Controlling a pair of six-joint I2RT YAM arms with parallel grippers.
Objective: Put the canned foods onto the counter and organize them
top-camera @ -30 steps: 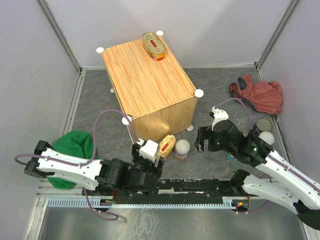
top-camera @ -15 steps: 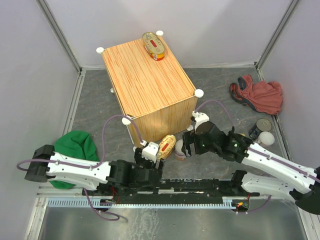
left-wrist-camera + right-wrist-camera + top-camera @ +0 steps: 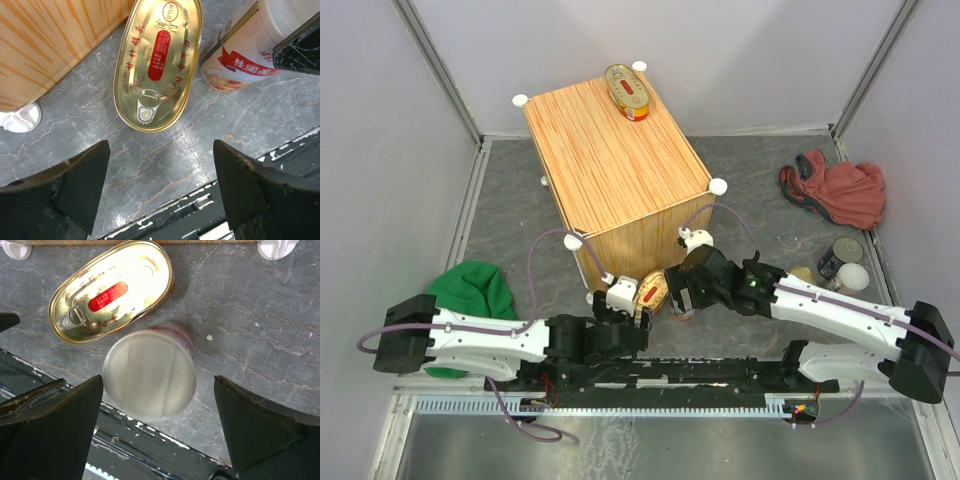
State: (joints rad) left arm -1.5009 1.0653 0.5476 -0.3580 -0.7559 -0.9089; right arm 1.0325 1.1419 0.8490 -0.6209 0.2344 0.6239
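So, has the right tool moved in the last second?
Yes: the right tool swung left, from beyond the right corner of the counter to above the white-lidded can.

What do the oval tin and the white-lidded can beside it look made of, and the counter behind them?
Oval tin: metal, glossy gold; it mirrors light and has a pull tab.
White-lidded can: cloudy matt lid, probably plastic; body under a printed label, likely metal, not certain.
Counter: light wood grain, satin; solid wood or laminate, cannot tell.
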